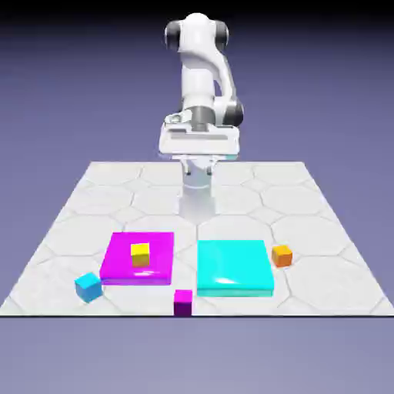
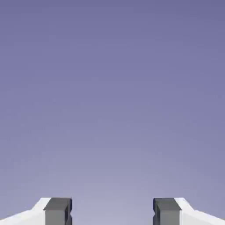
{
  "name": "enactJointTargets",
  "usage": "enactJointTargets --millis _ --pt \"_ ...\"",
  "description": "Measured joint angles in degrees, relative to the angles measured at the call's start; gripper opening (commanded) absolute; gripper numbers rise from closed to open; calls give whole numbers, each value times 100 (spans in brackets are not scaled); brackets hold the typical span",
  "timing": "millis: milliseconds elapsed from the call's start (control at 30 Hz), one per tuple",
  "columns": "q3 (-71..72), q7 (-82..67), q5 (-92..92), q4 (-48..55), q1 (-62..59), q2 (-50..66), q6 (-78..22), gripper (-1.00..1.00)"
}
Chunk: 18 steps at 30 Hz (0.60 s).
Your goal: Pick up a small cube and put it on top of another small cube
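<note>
Nearest you, the small magenta-purple cube [image 1: 182,302] sits at the table's [image 1: 323,231] front edge, at six o'clock between the two slabs. Your gripper [image 2: 112,211] hangs spread and empty, apparently high; descending imprecisely could nudge the cube off that edge.

Glossy smooth slabs, magenta slab [image 1: 137,258] and cyan slab [image 1: 233,267], catch highlights; table [image 1: 308,215] matt pale hex-tiled; arm [image 1: 202,69] smooth white plastic-looking; fingertips [image 2: 58,211] matt grey.

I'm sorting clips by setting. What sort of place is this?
Likely a rendered simulation, not a real room: a tiled table floats before a plain blue-violet backdrop, with flat-coloured slabs and cubes like the small magenta-purple cube.
</note>
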Motion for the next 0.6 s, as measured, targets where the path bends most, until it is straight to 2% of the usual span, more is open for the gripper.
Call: enactJointTargets --millis 600 --pt "-425 -70 225 3186 129 3738 -3463 0"
